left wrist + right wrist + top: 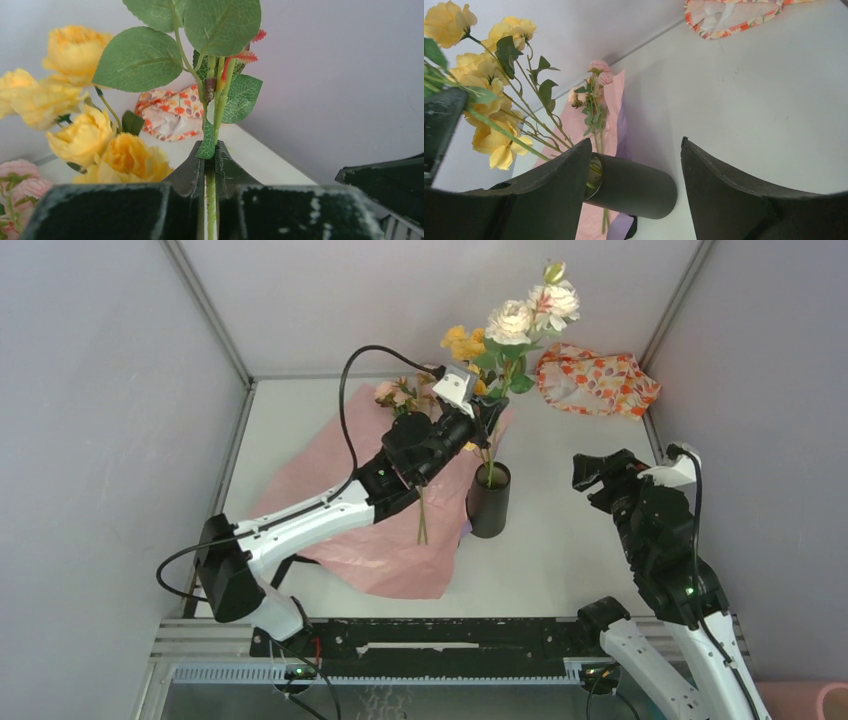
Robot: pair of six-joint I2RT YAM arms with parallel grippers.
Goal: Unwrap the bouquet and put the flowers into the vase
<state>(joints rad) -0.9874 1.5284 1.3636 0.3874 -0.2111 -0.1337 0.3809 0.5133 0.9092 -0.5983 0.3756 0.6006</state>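
Observation:
The black vase [488,502] stands mid-table with white-pink roses [530,312] and yellow roses [462,342] rising from it. My left gripper [487,420] is well above the vase's rim, shut on a green flower stem [211,200] with leaves [137,60] above the jaws. The bouquet's paper [370,520] lies opened flat, pink side up, left of the vase, and a pink rose sprig [396,393] lies on it. My right gripper [598,478] hovers open to the right of the vase [634,187], apart from it.
An orange-flowered patterned cloth [597,380] lies at the back right corner. Grey walls close in the table on three sides. A purple paper edge and a bit of black ribbon [631,227] show at the vase's foot.

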